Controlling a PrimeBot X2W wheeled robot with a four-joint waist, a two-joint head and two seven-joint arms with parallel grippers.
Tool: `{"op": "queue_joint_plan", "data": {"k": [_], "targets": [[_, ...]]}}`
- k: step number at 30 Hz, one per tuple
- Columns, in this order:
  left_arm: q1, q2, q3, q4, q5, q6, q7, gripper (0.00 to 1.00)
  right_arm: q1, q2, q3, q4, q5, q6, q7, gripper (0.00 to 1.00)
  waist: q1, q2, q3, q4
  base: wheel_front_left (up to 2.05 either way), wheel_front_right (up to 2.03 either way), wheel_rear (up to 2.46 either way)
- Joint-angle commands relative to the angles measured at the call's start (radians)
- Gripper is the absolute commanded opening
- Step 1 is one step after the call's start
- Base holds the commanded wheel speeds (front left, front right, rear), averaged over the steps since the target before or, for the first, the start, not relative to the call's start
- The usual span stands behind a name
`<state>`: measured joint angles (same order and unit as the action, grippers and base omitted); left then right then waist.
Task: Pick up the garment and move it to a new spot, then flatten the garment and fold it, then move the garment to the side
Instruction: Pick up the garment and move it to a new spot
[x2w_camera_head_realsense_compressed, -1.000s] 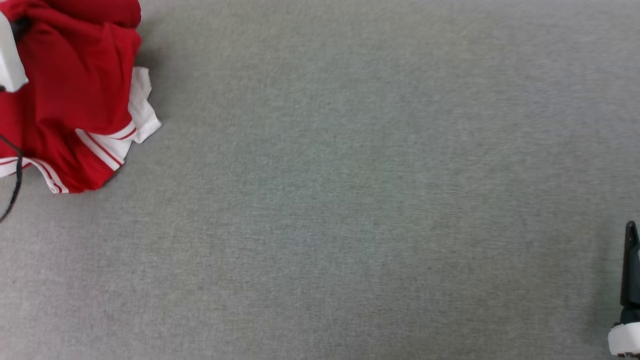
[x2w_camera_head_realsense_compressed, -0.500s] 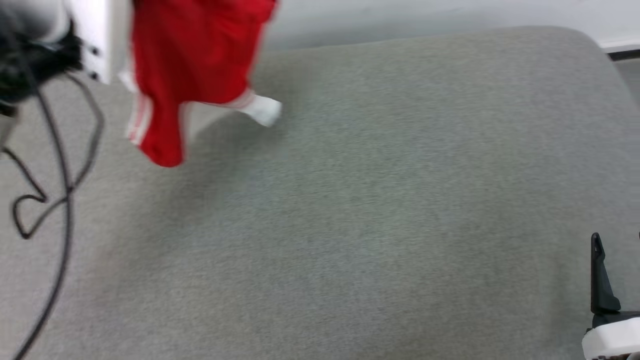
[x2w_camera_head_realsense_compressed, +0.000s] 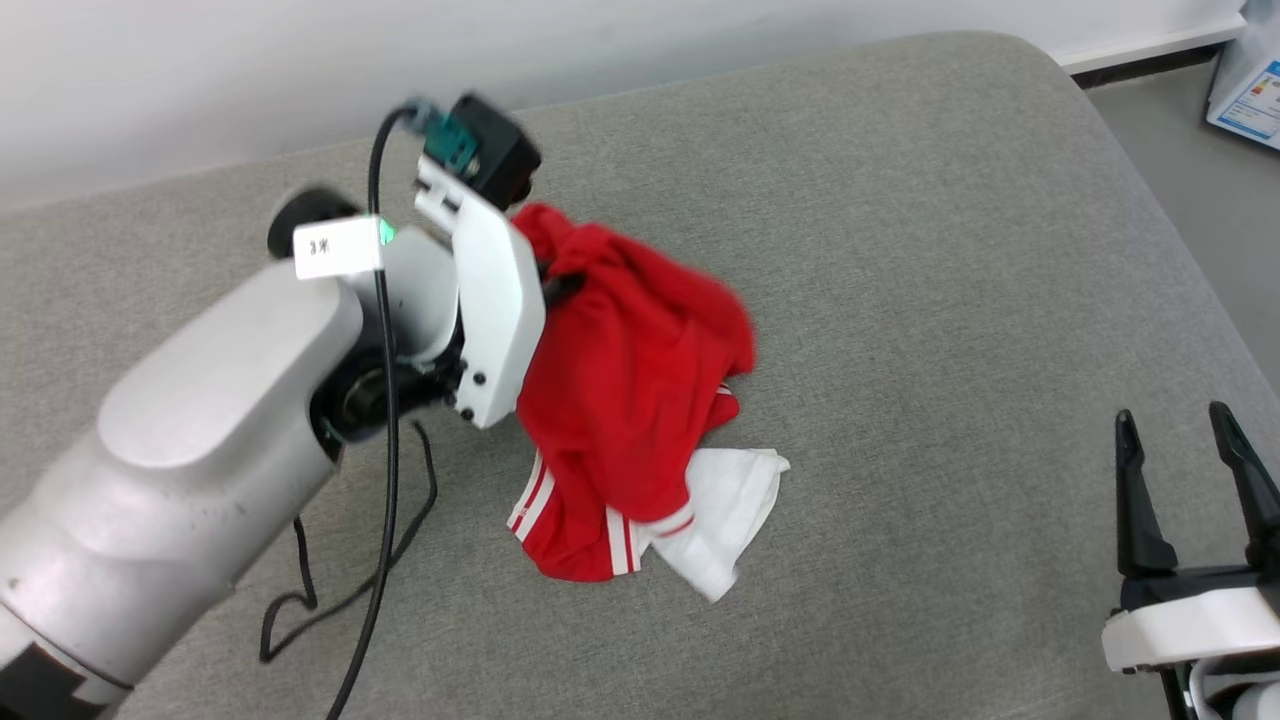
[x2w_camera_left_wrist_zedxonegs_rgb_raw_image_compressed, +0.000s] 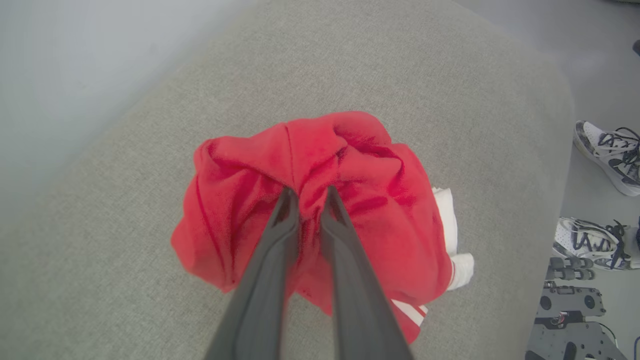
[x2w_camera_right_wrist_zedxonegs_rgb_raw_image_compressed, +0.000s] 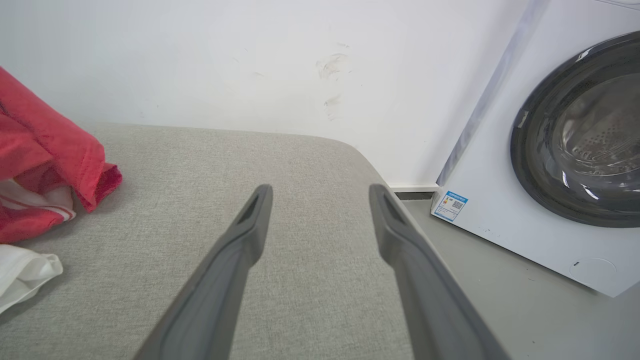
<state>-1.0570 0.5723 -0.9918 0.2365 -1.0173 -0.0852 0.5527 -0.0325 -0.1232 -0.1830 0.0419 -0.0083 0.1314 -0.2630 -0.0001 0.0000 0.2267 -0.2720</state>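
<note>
Garment (x2w_camera_head_realsense_compressed: 630, 400) hangs bunched from my left claw (x2w_camera_left_wrist_zedxonegs_rgb_raw_image_compressed: 308, 194), which pinches a top fold. Its red hem and white sleeve (x2w_camera_head_realsense_compressed: 725, 510) rest mid-way across the grey padded counter (x2w_camera_head_realsense_compressed: 900, 250), which looks like a carry grip for the move, not flattening. Long axis runs from the pinch down to the sleeve; can't tell where the collar points. Right claw (x2w_camera_head_realsense_compressed: 1180, 440) is spread wide and empty, well apart.

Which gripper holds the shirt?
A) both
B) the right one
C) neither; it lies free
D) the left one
D: the left gripper is shut on a red fold at the top of the shirt, while the right gripper stands open and well apart from it.
</note>
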Motion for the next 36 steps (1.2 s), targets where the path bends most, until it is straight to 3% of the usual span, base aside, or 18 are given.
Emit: {"op": "queue_joint_plan", "data": {"k": [1,7,8,9,11,17,22,26,29,34,36], "targets": [[0.033,-0.007,-0.001,0.041,-0.012,-0.005,-0.026,0.0,-0.019,0.008,0.011,-0.003,0.005,-0.001,-0.003,1.0,0.0001,0.0,0.0,-0.008,0.0,0.0,0.0],[0.123,-0.057,0.022,0.198,-0.071,-0.02,-0.133,0.0,-0.033,0.017,0.029,0.002,0.018,-0.001,-0.003,1.0,0.0001,0.0,-0.001,-0.006,0.0,0.0,0.0],[0.131,-0.064,0.027,0.224,-0.075,-0.022,-0.149,0.16,-0.034,0.017,0.032,0.006,0.019,-0.001,-0.003,1.0,0.0001,0.0,-0.002,-0.002,0.0,0.0,0.0],[0.137,-0.071,0.026,0.25,-0.074,-0.025,-0.163,0.61,-0.034,0.018,0.035,0.006,0.022,-0.001,-0.003,1.0,0.0001,0.0,-0.004,0.001,0.0,0.0,0.0],[0.151,-0.084,0.021,0.298,-0.078,-0.028,-0.176,1.0,-0.033,0.016,0.043,0.009,0.025,-0.001,-0.003,1.0,0.0001,0.0,-0.009,0.009,0.0,0.0,0.0],[0.172,-0.12,0.073,0.373,-0.127,-0.036,-0.287,1.0,-0.029,-0.006,0.064,0.015,0.033,-0.001,-0.003,1.0,0.0001,0.0,-0.04,0.054,0.0,0.0,0.0],[0.18,-0.081,0.132,0.331,-0.103,-0.043,-0.488,1.0,-0.004,-0.012,0.074,-0.002,0.051,-0.001,-0.003,1.0,0.0001,0.0,-0.079,0.105,0.0,0.0,0.0],[0.231,-0.021,0.176,0.223,-0.074,-0.045,-0.69,1.0,0.015,-0.017,0.056,-0.007,0.074,-0.001,-0.003,1.0,0.0001,0.0,-0.105,0.147,0.0,0.0,0.0],[0.267,0.009,0.196,0.162,-0.058,-0.045,-0.765,1.0,0.029,-0.02,0.056,-0.011,0.077,-0.001,-0.003,1.0,0.0001,0.0,-0.121,0.168,0.0,0.0,0.0],[0.406,0.082,0.28,-0.022,0.018,-0.019,-0.817,1.0,0.061,-0.034,0.07,0.0,0.077,-0.001,-0.003,1.0,0.0001,0.0,-0.149,0.205,0.0,0.0,0.0],[0.47,0.096,0.365,-0.121,0.072,0.005,-0.818,1.0,0.075,-0.036,0.064,-0.003,0.07,-0.001,-0.003,1.0,0.0001,0.0,-0.155,0.22,0.0,0.0,0.0]]}}
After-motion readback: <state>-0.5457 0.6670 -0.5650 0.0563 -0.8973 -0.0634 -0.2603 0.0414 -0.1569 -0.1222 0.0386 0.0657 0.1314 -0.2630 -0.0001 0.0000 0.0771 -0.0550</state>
